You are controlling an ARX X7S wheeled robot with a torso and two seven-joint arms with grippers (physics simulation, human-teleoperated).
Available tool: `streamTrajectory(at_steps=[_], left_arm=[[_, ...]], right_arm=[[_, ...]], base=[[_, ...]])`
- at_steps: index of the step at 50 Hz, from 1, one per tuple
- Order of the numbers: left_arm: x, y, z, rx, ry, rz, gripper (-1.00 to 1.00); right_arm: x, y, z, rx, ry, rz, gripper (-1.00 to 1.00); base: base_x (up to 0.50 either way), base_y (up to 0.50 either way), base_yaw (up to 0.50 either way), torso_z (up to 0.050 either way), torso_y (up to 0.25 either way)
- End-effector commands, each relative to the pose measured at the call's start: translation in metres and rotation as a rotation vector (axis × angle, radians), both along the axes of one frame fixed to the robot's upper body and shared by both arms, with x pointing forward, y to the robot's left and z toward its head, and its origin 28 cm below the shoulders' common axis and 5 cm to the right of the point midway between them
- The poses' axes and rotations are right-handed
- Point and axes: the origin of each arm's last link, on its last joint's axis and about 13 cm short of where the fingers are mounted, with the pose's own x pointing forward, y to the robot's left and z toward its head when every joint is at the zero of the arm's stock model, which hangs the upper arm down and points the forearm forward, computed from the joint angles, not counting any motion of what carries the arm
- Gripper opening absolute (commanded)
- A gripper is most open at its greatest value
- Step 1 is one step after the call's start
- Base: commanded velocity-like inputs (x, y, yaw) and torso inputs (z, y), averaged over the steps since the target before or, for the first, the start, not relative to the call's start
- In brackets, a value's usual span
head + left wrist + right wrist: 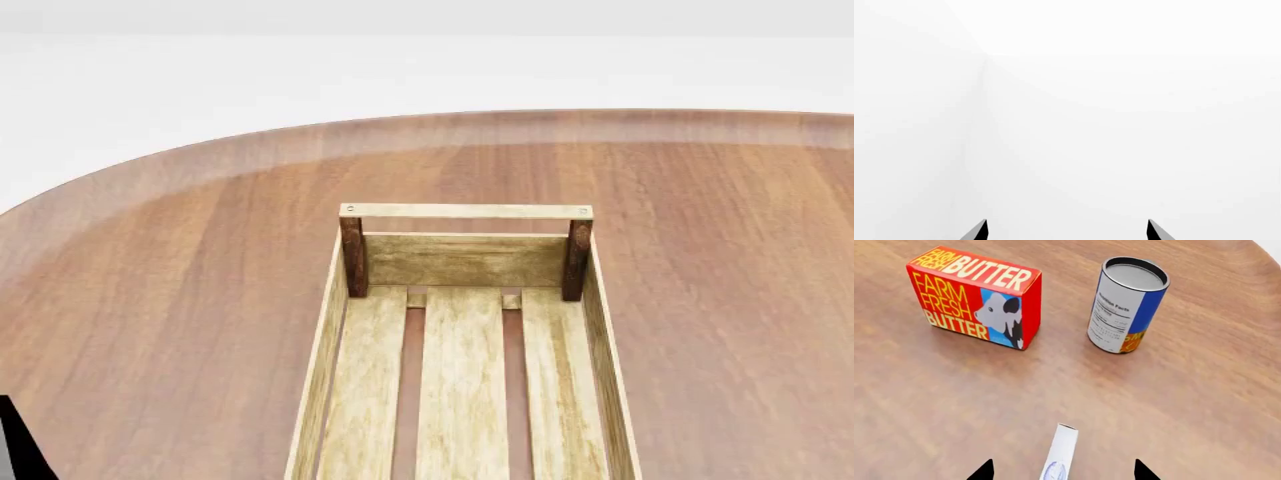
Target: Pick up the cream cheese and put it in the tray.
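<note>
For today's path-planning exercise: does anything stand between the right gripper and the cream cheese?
Nothing visible does. In the right wrist view the cream cheese lies between the open right gripper fingertips; the butter box and can stand beyond it.

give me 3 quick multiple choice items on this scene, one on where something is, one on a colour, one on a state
1. The small flat white cream cheese box sits
A. in the crate
B. on the wooden table between the right gripper fingertips
C. on the can

2. The butter box is mainly
A. red-orange
B. green
C. black

3. The light-wood slatted tray is
A. full
B. overturned
C. upright, nothing visible inside

Answers: 1 B, right wrist view shows it there; 2 A, its faces are red-orange; 3 C, head view shows only bare slats.
</note>
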Motion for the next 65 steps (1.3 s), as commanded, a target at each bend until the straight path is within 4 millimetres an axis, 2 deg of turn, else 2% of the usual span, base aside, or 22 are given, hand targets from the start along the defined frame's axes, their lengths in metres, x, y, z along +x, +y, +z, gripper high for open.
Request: streamTrajectory(at_steps=[1,65], left_arm=[[0.000,0.000,0.000,0.001,0.002,0.000,1.00],[0.001,0.001,0.000,-0.001,0.007,0.015,1.00]], right_arm=[[0.002,0.001,-0.008,0.019,0.017,0.005,1.00],[0.004,-0.008,-0.050,0.113,0.099,-0.012,1.00]], base=[[0.00,0.00,0.00,0.000,0.000],[0.00,0.00,0.00,0.000,0.000]])
